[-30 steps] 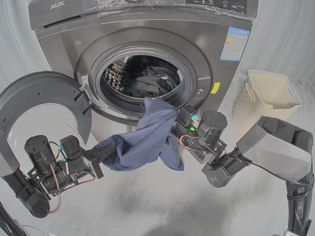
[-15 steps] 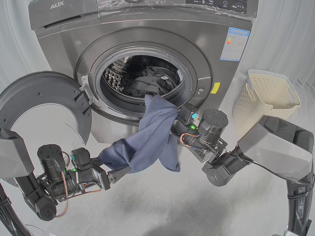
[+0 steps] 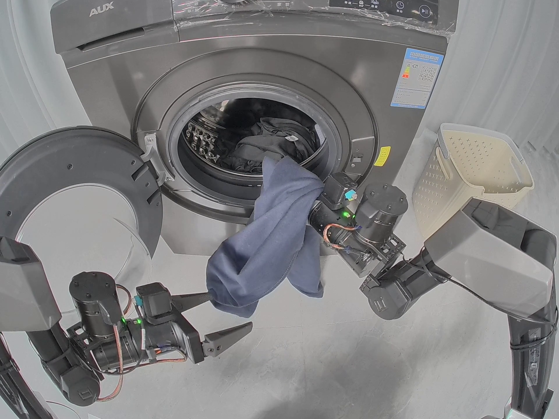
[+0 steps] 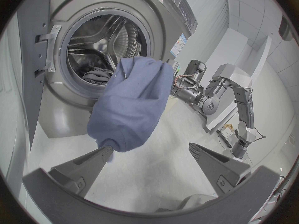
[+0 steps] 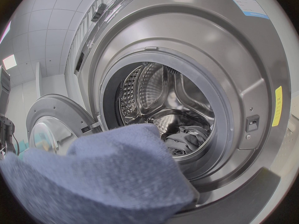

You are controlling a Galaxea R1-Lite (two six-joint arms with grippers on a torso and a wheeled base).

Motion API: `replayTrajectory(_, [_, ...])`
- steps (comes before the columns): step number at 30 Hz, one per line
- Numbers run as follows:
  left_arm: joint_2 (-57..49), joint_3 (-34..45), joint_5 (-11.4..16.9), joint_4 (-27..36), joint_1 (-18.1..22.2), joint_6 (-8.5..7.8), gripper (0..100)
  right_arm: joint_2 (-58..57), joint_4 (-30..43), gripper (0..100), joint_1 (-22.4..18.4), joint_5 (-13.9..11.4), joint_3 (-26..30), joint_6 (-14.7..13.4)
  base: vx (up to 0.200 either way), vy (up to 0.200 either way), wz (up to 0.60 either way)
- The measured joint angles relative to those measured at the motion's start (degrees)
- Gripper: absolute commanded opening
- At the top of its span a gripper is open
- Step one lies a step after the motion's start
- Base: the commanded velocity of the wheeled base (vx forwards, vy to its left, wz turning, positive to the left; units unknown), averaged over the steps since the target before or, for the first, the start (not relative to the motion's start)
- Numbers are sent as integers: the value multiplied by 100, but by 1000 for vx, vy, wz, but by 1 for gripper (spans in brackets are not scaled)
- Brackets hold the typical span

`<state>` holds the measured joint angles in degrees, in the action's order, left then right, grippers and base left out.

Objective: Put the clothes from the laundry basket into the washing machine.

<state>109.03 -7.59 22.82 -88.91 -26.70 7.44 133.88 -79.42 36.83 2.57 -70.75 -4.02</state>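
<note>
Pale grey floor [image 3: 303,368], white curtain [image 3: 506,59] behind; grey front-loading washing machine [image 3: 116,71] stood ahead of me, its round door [image 3: 70,164] swung fully open to the left. Dark crumpled clothes [image 3: 268,144] lay at the bottom of the steel drum [image 5: 155,87]. The blue cloth garment [image 3: 268,240] hung outside the machine; its top edge was held up in front of the lower rim of the opening, the rest draped down in front towards the floor. Right gripper [image 3: 311,202] sat just below that rim, its tip buried in the cloth, clenched on the blue cloth garment and carrying it. Left gripper [image 3: 232,311] was in the air in front of the machine, released, jaws spread wide; one fingertip [image 4: 107,149] met the garment's lowest fold, the other stood apart. Cream perforated plastic laundry basket [image 3: 466,170] stood right of the machine; I could not see its contents.
</note>
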Motion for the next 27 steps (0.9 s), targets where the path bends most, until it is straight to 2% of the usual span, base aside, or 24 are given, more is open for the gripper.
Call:
replayTrajectory(5, [-107, -274, 4, 0, 0, 4, 100, 9, 56, 0, 13, 5, -24, 20, 0, 0, 0])
replayTrajectory(8, [-189, -69, 13, 9, -6, 0, 100, 9, 108, 0, -34, 5, -90, 26, 0, 0, 0])
replayTrajectory(11, [-200, 234, 24, 9, -11, -55, 100, 11, 122, 0, -80, 7, -144, 23, 0, 0, 0])
replayTrajectory(14, [-138, 468, 24, 11, -22, -211, 100, 11, 137, 0, -106, 21, -177, 26, 0, 0, 0])
replayTrajectory(17, [-62, 464, 24, 9, -28, -251, 100, 13, 139, 0, -100, 35, -187, 23, 0, 0, 0])
replayTrajectory(27, [235, -878, 41, 4, -30, -207, 100, 72, 163, 0, 154, 51, -155, 41, 0, 0, 0])
